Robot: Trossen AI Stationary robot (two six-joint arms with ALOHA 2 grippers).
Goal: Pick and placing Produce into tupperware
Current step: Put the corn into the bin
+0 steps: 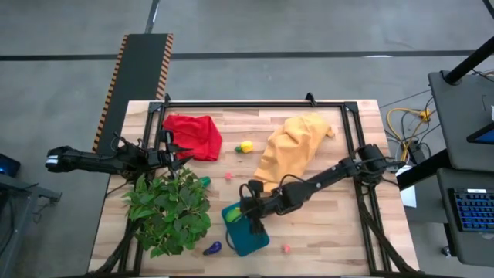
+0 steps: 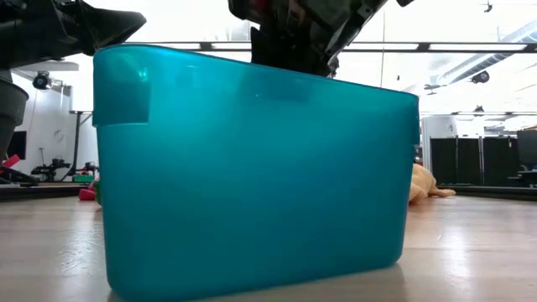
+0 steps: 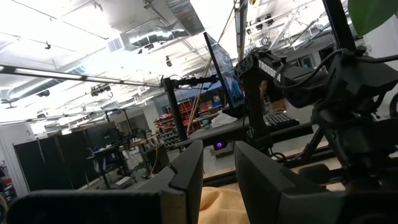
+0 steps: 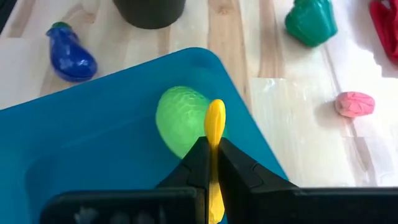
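The teal tupperware (image 1: 245, 229) stands on the table near its front edge, and a lumpy green piece of produce (image 4: 179, 119) lies inside it. My right gripper (image 4: 214, 149) hangs over the tupperware, shut on a thin yellow piece of produce (image 4: 215, 121). Loose on the table lie a purple eggplant (image 4: 70, 55), a green pepper (image 4: 311, 22), a pink piece (image 4: 354, 104), another pink piece (image 1: 286, 249) and a yellow piece (image 1: 245, 146). My left gripper (image 3: 217, 180) waits open and bare at the table's left, beside the red cloth (image 1: 193, 136). My right gripper pinches the thin yellow piece between its two fingers, the piece lying along them. Its free end (image 4: 215, 111) sticks out past the fingertips. The fingers slant down from the table's right side. The piece is over the tupperware's inside, behind and to the right of the green one; whether they touch, I cannot tell.
A big leafy green plant (image 1: 170, 208) in a dark pot (image 4: 149, 9) stands left of the tupperware. A yellow-orange cloth (image 1: 297, 145) lies at the far right, the red cloth at the far left. A black frame (image 1: 255, 103) runs along the table's far edge and sides.
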